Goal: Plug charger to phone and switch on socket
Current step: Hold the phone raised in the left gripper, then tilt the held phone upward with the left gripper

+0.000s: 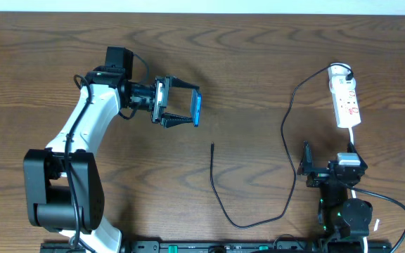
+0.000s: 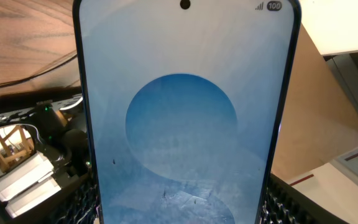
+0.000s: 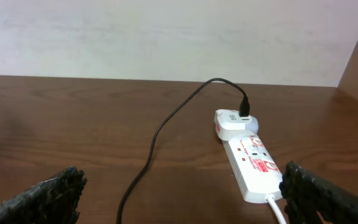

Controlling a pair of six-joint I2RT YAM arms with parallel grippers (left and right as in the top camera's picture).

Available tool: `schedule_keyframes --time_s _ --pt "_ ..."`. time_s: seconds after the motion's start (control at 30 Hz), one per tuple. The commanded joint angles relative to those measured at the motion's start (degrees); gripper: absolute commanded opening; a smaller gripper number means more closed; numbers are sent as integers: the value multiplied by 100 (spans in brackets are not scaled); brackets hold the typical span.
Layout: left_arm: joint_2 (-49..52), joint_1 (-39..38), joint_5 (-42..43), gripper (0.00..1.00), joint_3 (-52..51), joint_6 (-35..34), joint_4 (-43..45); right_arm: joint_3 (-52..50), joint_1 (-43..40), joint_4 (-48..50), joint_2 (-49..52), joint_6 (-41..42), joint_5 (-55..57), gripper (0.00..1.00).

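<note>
phone point(image 2: 185, 124) cropped below (left wrist view), socket point(image 1: 346, 100) switches indistinct

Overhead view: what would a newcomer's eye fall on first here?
The bright blue phone, held on edge in the left hand at upper centre. Next, the white socket at far right, with the thin black charger looping from it to a free tip lying in the middle.
</note>
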Motion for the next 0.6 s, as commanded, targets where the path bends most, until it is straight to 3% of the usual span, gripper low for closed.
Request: schedule_keyframes --time_s 0.0,0.23,0.57 --pt "-181 -2 164 7 24 9 -13 -7 35 -22 -42 76 48 99" --pt "-181 -2 138 7 24 11 -13 -7 35 -20 -42 76 48 99" --pt "-181 -2 -1005 7 24 216 201 -7 35 -20 -42 76 48 99"
